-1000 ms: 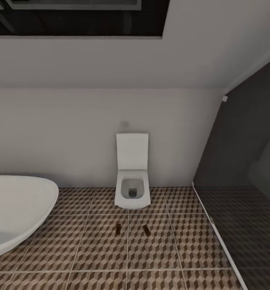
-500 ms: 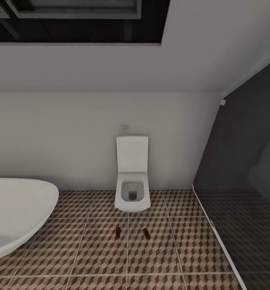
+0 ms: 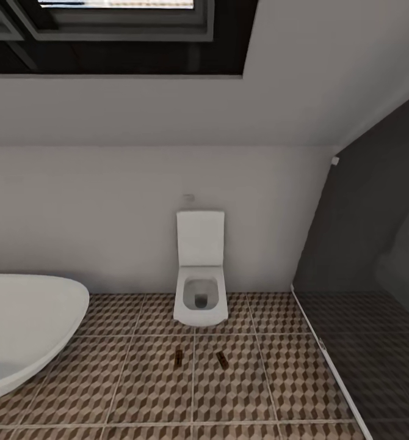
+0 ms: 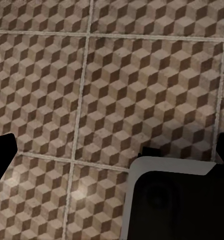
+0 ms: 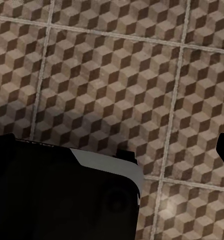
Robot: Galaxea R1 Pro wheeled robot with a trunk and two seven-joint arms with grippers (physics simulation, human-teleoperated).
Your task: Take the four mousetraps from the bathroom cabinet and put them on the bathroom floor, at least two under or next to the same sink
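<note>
**Two traps down by the toilet, none by a sink**

I'm looking across the bathroom floor and there they are: two mousetraps, one and the other, lying flat on the patterned tiles just in front of the toilet, a little apart from each other. No sink or cabinet in front of me here, so I judge these two sit in the wrong spot for the sink condition.

Handling, as I read it: thin little wooden boards with wire parts, light and stiff, sitting nearly flush with the tile. I'd pinch one across its short width, on the bare wood edges, and stay clear of the wire. Low profile means my fingertips would have to come right down to the floor, and too wide or shallow a grip could skate the board along the tile.

Around them: the bathtub curves in on the left, well apart; the dark shower area with its pale threshold strip runs along the right. The toilet bowl just behind the traps is what would crowd a reach from above.

My wrist cameras look down on bare tile, with dark finger edges far out at the sides. Both end effectors read as spread wide and empty.
</note>
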